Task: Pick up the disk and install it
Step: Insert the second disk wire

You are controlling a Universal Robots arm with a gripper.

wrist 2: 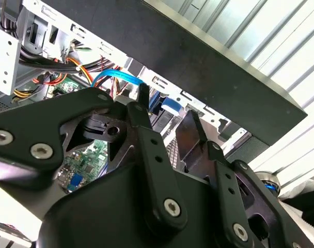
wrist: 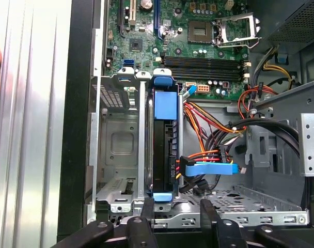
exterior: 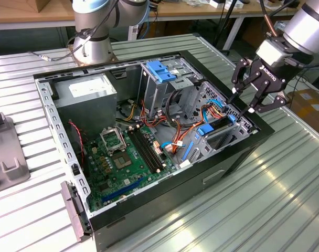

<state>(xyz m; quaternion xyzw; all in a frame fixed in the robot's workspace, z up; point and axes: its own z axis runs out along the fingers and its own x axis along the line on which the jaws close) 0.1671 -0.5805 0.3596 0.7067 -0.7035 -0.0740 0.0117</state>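
The disk [wrist: 165,150] is seen already seated upright in the drive cage [wrist: 121,150] inside the case [exterior: 243,152]. The hand [exterior: 244,103] is held released and empty just above the cage, so little appears left.

Ribbed metal table [exterior: 285,178] bearing open computer case [exterior: 149,131] and grey fixture [exterior: 4,152].

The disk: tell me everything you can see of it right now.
The disk stands on edge in a slot of the metal drive cage, a slim dark drive in a bright blue plastic carrier, with blue tabs at both ends. Orange and black wires and a blue cable plug into its side. The tool is open just above its near tab, not gripping it.
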